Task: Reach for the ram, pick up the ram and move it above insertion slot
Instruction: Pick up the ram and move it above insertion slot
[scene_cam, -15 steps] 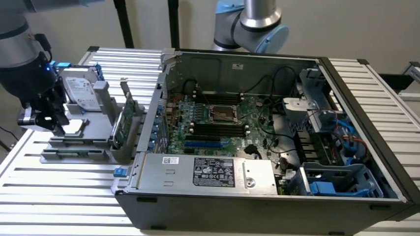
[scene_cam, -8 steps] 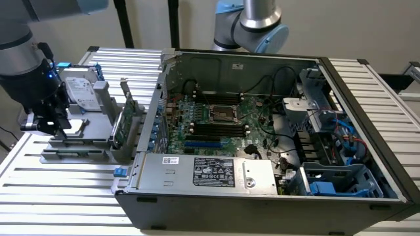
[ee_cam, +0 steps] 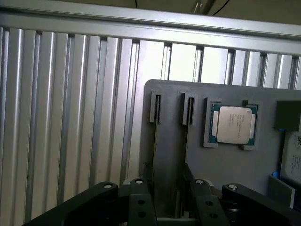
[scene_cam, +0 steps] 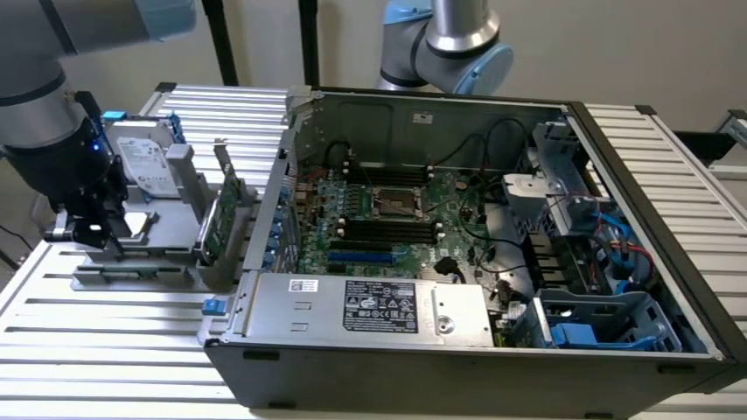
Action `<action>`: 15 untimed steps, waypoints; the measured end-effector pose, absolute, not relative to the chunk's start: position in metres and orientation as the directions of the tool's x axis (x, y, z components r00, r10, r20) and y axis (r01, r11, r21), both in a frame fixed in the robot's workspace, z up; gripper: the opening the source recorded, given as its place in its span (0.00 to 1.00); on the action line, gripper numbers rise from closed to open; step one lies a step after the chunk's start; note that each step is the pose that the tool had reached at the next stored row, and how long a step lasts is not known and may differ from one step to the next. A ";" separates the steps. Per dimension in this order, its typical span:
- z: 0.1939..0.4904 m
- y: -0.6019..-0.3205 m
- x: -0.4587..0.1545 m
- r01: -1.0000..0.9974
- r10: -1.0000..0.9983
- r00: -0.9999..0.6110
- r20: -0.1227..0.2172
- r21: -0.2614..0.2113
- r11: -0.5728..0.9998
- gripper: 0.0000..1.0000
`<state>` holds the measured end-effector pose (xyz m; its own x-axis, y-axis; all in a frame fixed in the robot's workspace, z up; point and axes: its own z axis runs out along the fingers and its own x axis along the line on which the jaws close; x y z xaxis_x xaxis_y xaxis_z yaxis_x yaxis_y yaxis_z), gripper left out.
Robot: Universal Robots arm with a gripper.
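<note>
My gripper [scene_cam: 91, 234] hangs low over a grey fixture plate [scene_cam: 129, 278] at the exterior view's left, beside the open computer case [scene_cam: 653, 219]. In the wrist view its two black fingers [ee_cam: 141, 200] stand apart, open, straddling the ridge between two narrow slots [ee_cam: 155, 108] cut in the plate [ee_cam: 235, 174]. The ram's green face is hidden; only a thin dark edge runs along the slots, and I cannot tell whether that is the stick. The black memory slots [scene_cam: 386, 229] lie on the motherboard inside the case.
On the fixture stand a silver hard drive [scene_cam: 146, 162] and a green expansion card [scene_cam: 224, 214]. A processor chip [ee_cam: 233, 125] sits in a pocket of the plate. A power supply [scene_cam: 362, 306] fills the case's front. A second arm [scene_cam: 450, 44] rises behind the case.
</note>
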<state>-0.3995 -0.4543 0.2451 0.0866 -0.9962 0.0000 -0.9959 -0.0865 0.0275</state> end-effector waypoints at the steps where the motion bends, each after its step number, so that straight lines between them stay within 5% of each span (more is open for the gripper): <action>1: 0.243 -0.454 -0.400 -0.996 -0.996 0.086 0.000 0.028 -0.086 0.36; 15: 0.218 -0.457 -0.400 -0.996 -0.996 0.086 0.000 0.027 -0.086 0.36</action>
<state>-0.3997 -0.4569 0.2181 0.0862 -0.9963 0.0001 -0.9959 -0.0862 0.0274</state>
